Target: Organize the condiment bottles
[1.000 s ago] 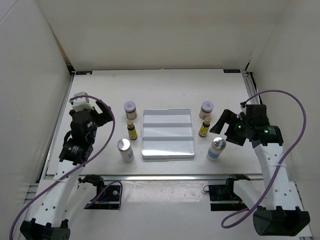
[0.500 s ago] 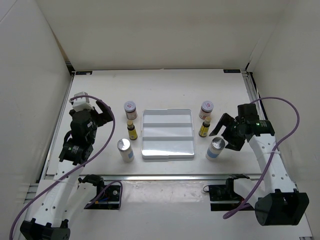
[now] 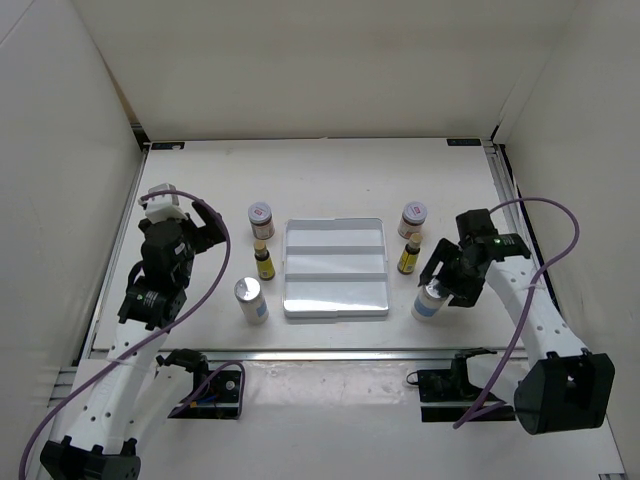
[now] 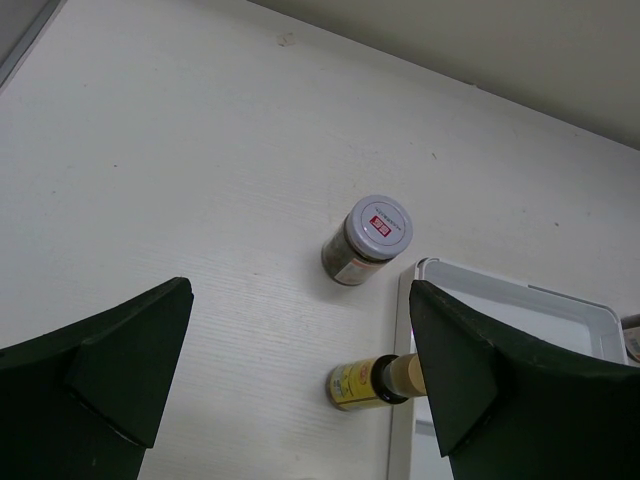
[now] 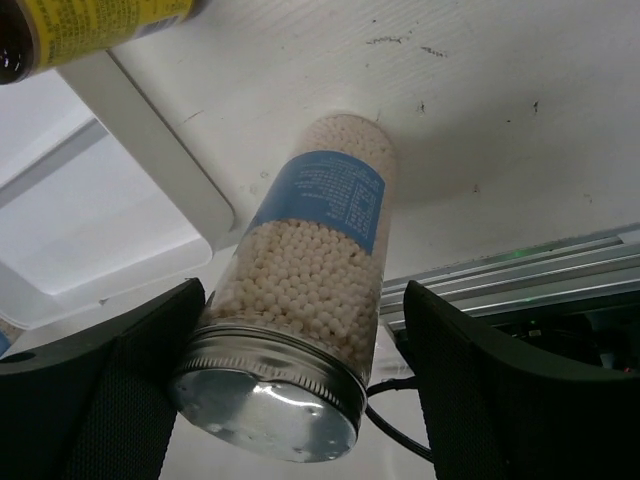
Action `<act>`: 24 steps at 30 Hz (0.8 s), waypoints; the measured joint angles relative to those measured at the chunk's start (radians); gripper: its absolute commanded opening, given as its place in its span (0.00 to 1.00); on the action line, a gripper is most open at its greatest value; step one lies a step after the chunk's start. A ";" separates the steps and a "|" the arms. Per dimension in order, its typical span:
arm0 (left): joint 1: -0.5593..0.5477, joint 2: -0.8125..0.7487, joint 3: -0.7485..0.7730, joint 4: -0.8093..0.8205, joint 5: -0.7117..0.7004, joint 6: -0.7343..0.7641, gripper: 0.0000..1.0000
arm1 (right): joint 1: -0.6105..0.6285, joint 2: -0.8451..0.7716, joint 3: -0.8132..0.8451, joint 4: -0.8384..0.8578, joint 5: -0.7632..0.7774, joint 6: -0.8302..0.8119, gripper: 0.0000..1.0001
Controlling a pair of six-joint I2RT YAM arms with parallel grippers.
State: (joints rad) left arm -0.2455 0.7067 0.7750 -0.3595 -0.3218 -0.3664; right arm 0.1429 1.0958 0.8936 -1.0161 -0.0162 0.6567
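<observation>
Six bottles stand upright on the worktop [image 3: 330,175], three down each side of the tray [image 3: 335,295], none inside it. On the right, farthest to nearest, are the right jar [image 3: 413,213], right dark bottle [image 3: 408,256] and right tall bottle [image 3: 429,299]. The left side mirrors it with the left jar [image 3: 260,213], left dark bottle [image 3: 264,261] and left tall bottle [image 3: 250,300].

The right hand [image 5: 300,300] is low at the right tall bottle, fingers spread wide with the bottle's upper body and silver cap between them. The wrist view shows a gap at one finger, so nothing is pinched. The left hand [image 4: 298,290] hangs spread and empty, looking down on the left jar and left dark bottle from well back.

The step in hand seems to be the first grasp, taking the right tall bottle for the tray. Next the fingers need to close squarely just below the cap, then lift straight up before swinging left, since the right dark bottle stands just beside and the tray's rim is near. An off-centre squeeze could tip so tall and narrow a bottle.
</observation>
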 measured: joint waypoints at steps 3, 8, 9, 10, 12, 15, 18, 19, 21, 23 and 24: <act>0.000 0.006 0.000 0.000 0.000 0.000 1.00 | 0.010 0.007 -0.002 0.000 0.002 0.010 0.72; 0.000 0.010 0.000 0.000 0.000 0.000 1.00 | 0.011 -0.018 -0.002 -0.011 0.022 0.018 0.44; 0.000 0.010 0.000 0.000 0.000 0.000 1.00 | 0.011 -0.027 0.000 -0.016 0.027 0.017 0.32; 0.000 0.010 0.000 0.000 0.000 0.000 1.00 | 0.011 -0.035 0.005 -0.023 0.032 0.017 0.27; 0.000 0.010 0.000 0.000 0.000 0.000 1.00 | 0.011 -0.041 0.032 -0.048 0.037 0.014 0.16; 0.000 0.010 0.000 0.000 0.000 0.000 1.00 | 0.011 -0.043 0.091 -0.067 0.033 0.009 0.06; 0.000 0.010 0.000 0.000 0.000 0.000 1.00 | 0.018 -0.043 0.150 -0.070 0.018 0.002 0.01; 0.000 0.010 0.000 0.000 0.000 0.000 1.00 | 0.024 -0.043 0.167 -0.071 0.011 -0.002 0.01; 0.000 0.010 0.000 0.000 0.000 0.000 1.00 | 0.047 -0.042 0.194 -0.069 -0.011 -0.005 0.01; 0.000 0.010 0.000 0.000 0.000 0.000 1.00 | 0.079 -0.039 0.208 -0.064 -0.034 -0.005 0.01; 0.000 0.010 0.000 0.000 0.000 0.000 1.00 | 0.101 -0.032 0.214 -0.061 -0.046 -0.001 0.01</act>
State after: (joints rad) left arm -0.2455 0.7162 0.7750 -0.3599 -0.3218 -0.3664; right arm 0.2436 1.0637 1.1072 -1.0771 -0.0620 0.6556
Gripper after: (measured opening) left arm 0.999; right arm 0.646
